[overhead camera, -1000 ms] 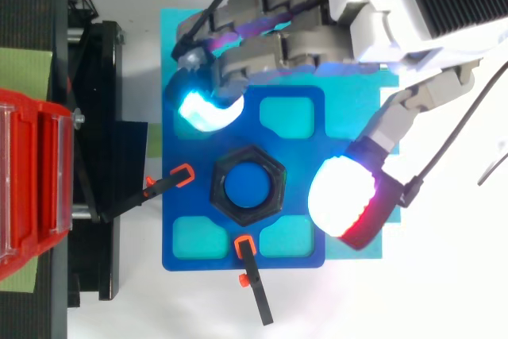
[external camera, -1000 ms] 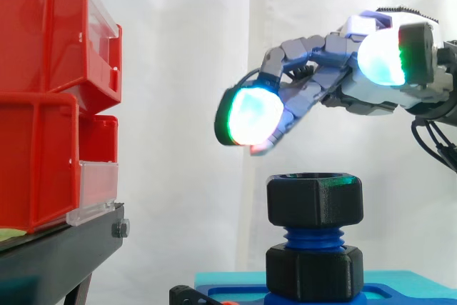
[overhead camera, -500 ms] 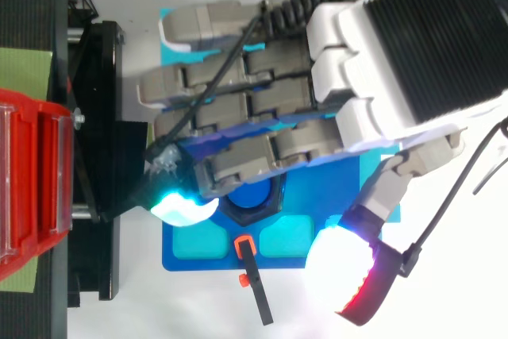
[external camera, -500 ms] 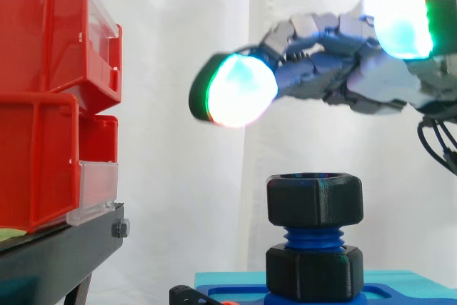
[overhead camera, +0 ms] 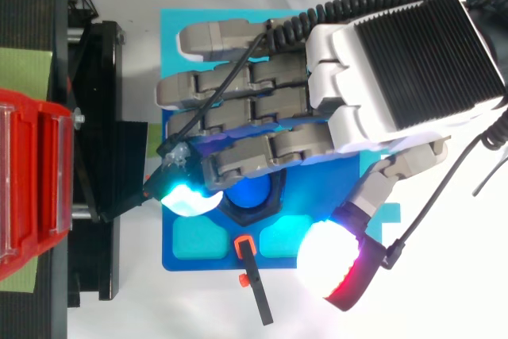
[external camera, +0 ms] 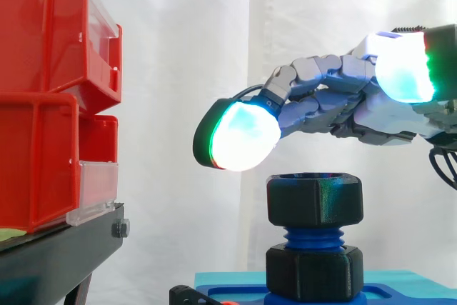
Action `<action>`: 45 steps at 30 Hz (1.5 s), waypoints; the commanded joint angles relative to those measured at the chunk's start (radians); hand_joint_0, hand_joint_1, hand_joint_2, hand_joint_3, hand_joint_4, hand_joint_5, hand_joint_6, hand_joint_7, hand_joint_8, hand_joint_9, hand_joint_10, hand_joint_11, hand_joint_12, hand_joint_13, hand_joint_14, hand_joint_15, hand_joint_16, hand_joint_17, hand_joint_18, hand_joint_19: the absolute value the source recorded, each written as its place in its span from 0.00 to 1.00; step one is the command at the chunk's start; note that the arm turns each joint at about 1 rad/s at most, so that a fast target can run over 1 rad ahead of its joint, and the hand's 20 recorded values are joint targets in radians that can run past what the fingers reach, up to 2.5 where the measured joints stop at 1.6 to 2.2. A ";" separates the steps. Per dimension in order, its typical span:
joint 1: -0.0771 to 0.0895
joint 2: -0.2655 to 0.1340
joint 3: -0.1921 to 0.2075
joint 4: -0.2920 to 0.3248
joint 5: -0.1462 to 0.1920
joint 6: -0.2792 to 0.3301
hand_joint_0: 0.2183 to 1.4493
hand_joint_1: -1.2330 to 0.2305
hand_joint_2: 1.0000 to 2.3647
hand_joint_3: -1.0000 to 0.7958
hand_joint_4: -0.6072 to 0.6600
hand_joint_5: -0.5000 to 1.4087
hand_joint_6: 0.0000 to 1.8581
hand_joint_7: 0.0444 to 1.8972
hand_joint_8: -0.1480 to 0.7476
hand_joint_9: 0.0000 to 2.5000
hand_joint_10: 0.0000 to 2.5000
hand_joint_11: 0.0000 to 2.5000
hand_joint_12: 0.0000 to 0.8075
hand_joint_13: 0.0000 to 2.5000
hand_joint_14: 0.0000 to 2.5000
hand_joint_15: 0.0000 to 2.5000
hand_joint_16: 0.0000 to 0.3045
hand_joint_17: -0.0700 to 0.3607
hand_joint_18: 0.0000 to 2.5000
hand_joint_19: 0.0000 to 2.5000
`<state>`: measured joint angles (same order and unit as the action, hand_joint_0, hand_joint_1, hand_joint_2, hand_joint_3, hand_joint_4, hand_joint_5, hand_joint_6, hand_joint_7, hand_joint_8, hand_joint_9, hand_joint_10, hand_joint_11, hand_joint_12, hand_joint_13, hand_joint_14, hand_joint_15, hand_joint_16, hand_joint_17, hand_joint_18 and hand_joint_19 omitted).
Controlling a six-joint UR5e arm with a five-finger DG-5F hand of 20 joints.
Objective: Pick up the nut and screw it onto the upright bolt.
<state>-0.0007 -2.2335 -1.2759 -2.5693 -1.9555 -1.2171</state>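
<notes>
Above the nut (external camera: 314,201), the hand (overhead camera: 397,77) hovers palm-down, fingers (overhead camera: 238,101) outstretched.

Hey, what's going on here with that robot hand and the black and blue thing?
The robot's hand hovers just above a black nut, its fingers stretched out and holding nothing. There is a gap between them and the nut. The nut sits on the top of the upright blue bolt, with bare thread showing between it and a second black nut at the base. The bolt stands on a blue plate, with red bins off to the side.
</notes>
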 commanded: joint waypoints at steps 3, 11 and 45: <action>-0.004 0.000 0.000 0.004 0.000 -0.001 0.19 0.78 0.00 0.28 0.61 0.15 0.27 0.33 0.44 0.13 0.00 0.00 0.44 0.09 0.00 0.00 0.15 0.40 0.00 0.00; -0.007 0.000 0.000 0.001 0.004 -0.009 0.20 0.78 0.00 0.28 0.62 0.16 0.27 0.36 0.44 0.13 0.00 0.00 0.44 0.09 0.00 0.00 0.15 0.40 0.00 0.00; -0.024 0.000 -0.028 0.026 0.001 -0.009 0.22 0.75 0.00 0.28 0.69 0.21 0.27 0.66 0.50 0.21 0.00 0.00 0.31 0.15 0.00 0.00 0.08 0.28 0.02 0.00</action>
<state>-0.0213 -2.2338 -1.3037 -2.5436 -1.9520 -1.2259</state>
